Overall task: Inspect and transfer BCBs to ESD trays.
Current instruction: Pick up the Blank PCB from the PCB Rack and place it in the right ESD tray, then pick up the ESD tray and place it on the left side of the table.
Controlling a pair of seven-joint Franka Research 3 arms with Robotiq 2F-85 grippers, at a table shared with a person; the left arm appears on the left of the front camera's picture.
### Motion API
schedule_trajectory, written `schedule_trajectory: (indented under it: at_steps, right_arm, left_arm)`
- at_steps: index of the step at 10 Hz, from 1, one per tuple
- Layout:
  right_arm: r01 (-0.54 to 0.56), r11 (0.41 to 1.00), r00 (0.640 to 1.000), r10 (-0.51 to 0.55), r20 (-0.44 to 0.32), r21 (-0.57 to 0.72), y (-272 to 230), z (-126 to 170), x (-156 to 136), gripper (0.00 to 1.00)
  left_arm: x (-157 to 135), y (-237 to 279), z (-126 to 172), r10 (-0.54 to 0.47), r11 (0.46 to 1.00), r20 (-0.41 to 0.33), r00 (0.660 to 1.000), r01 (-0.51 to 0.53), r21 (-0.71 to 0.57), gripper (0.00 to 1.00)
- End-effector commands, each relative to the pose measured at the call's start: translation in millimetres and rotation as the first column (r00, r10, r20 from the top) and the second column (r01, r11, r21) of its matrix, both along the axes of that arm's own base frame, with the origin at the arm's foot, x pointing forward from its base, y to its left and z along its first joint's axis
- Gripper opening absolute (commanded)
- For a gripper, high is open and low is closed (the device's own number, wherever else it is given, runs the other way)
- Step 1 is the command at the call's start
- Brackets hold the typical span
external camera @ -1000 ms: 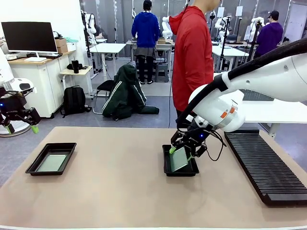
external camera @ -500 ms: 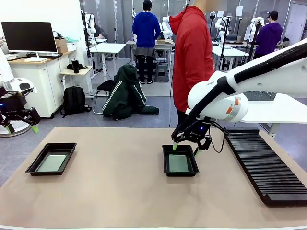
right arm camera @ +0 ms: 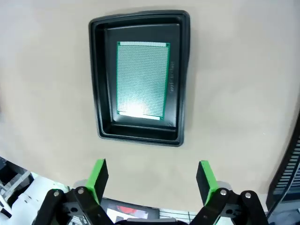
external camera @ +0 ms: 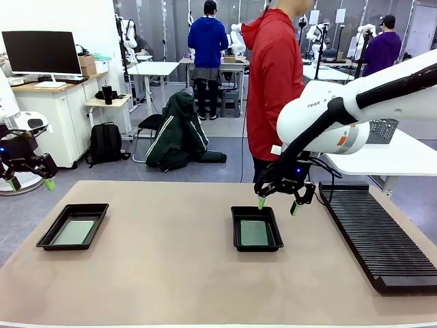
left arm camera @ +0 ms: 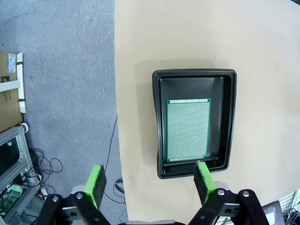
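Two black ESD trays sit on the tan table. The left tray (external camera: 72, 227) (left arm camera: 195, 123) holds a green BCB (external camera: 73, 232) (left arm camera: 188, 130) flat on its floor. The middle tray (external camera: 256, 228) (right arm camera: 140, 76) holds another green BCB (external camera: 254, 233) (right arm camera: 142, 80), also lying flat. My right gripper (external camera: 277, 203) (right arm camera: 151, 183) hovers open and empty just above the far right corner of the middle tray. My left gripper (external camera: 31, 183) (left arm camera: 151, 183) hangs open and empty off the table's left edge, high above and beyond the left tray.
A long black ribbed rack (external camera: 377, 236) lies along the table's right side. A person in a red jacket (external camera: 274, 75) stands at the far edge behind the middle tray. Bare table stretches between the trays and along the front.
My right gripper let go of the BCB, which now lies flat in the middle tray, then rose and moved back to the right. The left arm has not moved.
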State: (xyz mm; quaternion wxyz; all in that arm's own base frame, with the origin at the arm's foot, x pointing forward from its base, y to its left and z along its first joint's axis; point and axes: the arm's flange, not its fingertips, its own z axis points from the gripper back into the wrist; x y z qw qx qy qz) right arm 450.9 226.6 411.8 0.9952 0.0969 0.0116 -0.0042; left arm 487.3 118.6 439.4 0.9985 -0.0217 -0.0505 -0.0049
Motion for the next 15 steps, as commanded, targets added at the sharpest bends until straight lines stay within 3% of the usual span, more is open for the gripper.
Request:
schedule_trajectory:
  at_steps: [1,4,5,15]
  right_arm:
    - [0.001,0.998,1.0,-0.001,-0.004,-0.063,-1.7,7.7,4.2,1.0]
    - [0.001,1.0,1.0,-0.001,0.017,-0.018,-10.9,6.4,17.6,1.0]
    - [-0.012,1.0,1.0,0.012,0.012,-0.024,-5.5,7.3,5.5,1.0]
    - [-0.012,1.0,1.0,0.012,0.012,-0.024,-5.5,7.3,5.5,1.0]
  left_arm:
    - [-1.2,0.9,-0.6,-0.006,1.0,0.003,1.0,0.006,-0.007,1.0]
    - [-1.2,0.9,-0.6,-0.006,1.0,0.003,1.0,0.006,-0.007,1.0]
    - [-1.2,0.9,-0.6,-0.006,1.0,0.003,1.0,0.006,-0.007,1.0]
    - [-1.2,0.9,-0.6,-0.006,1.0,0.003,1.0,0.006,-0.007,1.0]
